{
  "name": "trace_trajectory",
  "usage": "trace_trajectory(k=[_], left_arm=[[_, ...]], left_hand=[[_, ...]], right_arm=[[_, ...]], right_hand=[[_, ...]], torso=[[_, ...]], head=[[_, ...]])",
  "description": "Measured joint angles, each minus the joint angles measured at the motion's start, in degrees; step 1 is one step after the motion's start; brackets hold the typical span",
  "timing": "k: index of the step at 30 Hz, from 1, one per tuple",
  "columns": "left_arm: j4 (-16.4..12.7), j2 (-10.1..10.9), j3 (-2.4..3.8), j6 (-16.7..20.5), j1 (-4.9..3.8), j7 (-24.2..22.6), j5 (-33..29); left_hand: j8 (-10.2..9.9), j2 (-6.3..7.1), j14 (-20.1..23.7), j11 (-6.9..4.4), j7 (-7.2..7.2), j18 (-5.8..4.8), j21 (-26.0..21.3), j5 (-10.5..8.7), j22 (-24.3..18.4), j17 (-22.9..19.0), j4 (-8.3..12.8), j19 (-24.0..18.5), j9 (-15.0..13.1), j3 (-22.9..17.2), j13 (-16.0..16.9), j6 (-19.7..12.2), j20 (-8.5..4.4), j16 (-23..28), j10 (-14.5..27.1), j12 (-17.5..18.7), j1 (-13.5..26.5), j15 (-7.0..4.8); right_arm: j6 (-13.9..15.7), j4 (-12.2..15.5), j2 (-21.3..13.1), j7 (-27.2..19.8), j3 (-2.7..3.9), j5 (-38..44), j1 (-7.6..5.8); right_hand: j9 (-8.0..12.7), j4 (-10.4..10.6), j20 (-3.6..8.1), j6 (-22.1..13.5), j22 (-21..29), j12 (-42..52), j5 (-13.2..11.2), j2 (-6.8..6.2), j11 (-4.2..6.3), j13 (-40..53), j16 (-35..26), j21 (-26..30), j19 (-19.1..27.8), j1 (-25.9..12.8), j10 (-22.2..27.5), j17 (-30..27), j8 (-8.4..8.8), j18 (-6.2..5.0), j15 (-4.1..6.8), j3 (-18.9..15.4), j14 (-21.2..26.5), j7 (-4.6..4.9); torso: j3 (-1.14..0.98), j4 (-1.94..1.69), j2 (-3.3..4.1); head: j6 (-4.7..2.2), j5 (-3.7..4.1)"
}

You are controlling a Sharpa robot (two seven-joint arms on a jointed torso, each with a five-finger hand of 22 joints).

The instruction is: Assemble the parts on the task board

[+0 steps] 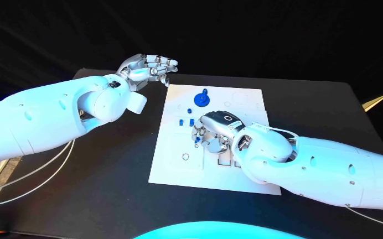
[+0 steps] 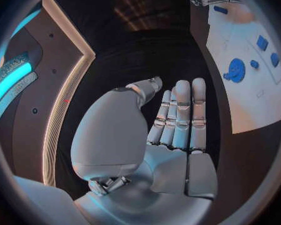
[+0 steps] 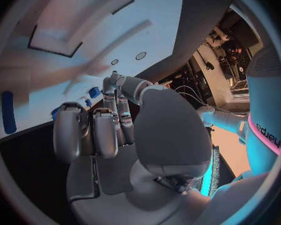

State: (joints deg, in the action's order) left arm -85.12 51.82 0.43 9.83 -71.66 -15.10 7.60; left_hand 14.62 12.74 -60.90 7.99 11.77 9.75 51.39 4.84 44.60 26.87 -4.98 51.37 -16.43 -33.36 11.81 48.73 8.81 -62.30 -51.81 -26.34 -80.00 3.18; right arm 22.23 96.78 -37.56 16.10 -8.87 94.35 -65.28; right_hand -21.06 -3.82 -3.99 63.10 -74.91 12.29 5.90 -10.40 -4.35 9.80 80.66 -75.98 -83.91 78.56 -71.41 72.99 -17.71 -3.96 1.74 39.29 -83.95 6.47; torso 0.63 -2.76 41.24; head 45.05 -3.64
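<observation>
Parts come first: small blue pieces (image 1: 188, 121) lie on the flat white task board (image 1: 239, 98) in the middle of the black desk (image 1: 319, 106), and one round blue plastic disc (image 1: 202, 99) sits near the far end. Most of the job looks still to do. The right silver robot hand (image 1: 214, 133) is held above the board, fingers curled; I cannot tell if it holds a piece. The left silver robot hand (image 1: 150, 67) hangs off beside the board, fingers straight, holding nothing.

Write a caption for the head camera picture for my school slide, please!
Right hand reaches down over the white board while left hand waits off its corner.
</observation>
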Motion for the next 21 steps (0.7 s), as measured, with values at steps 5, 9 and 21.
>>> trace_trajectory(k=[5,9,21], left_arm=[[0.03,-0.15,0.0,-0.02,0.0,0.04,-0.01],[0.05,-0.2,0.0,-0.03,0.0,0.07,-0.02],[0.26,-0.21,0.0,-0.07,0.0,0.21,-0.04]], left_hand=[[0.0,0.0,0.0,0.0,0.0,0.0,0.0,0.0,0.0,0.0,0.0,0.0,0.0,0.0,0.0,0.0,0.0,0.0,0.0,0.0,0.0,0.0],[0.0,0.0,0.0,0.0,0.0,0.0,0.0,0.0,0.0,0.0,0.0,0.0,0.0,0.0,0.0,0.0,0.0,0.0,0.0,0.0,0.0,0.0],[0.0,0.0,0.0,0.0,0.0,0.0,0.0,0.0,0.0,0.01,0.0,0.0,0.0,0.0,0.0,0.0,0.0,0.0,0.0,0.0,0.0,0.0]], right_arm=[[-0.4,-0.06,0.13,0.04,-0.04,0.21,0.26],[-0.68,-0.1,0.13,0.05,-0.05,0.32,0.34],[-1.52,-0.03,-0.22,0.06,-0.09,0.53,0.42]], right_hand=[[0.01,0.0,0.0,-0.01,0.0,-0.01,0.0,0.0,0.0,0.0,0.0,0.0,0.0,0.0,0.0,0.0,-0.01,0.0,0.0,0.0,0.0,-0.01],[-0.02,0.0,0.0,-0.09,0.0,-0.01,-0.01,0.0,0.0,-0.01,0.0,0.0,0.0,0.0,0.0,0.0,-0.01,0.0,0.0,0.0,0.0,-0.09],[-0.04,0.0,0.0,-0.12,-0.02,-0.11,-0.05,-0.01,0.0,-0.01,0.0,0.0,0.0,0.0,0.0,-0.08,0.0,0.0,0.0,-0.01,0.0,-0.11]], torso=[[-0.03,0.02,0.01],[-0.07,0.05,0.01],[-0.09,0.06,-0.01]], head=[[0.21,-0.12],[0.23,-0.15],[0.38,-0.21]])
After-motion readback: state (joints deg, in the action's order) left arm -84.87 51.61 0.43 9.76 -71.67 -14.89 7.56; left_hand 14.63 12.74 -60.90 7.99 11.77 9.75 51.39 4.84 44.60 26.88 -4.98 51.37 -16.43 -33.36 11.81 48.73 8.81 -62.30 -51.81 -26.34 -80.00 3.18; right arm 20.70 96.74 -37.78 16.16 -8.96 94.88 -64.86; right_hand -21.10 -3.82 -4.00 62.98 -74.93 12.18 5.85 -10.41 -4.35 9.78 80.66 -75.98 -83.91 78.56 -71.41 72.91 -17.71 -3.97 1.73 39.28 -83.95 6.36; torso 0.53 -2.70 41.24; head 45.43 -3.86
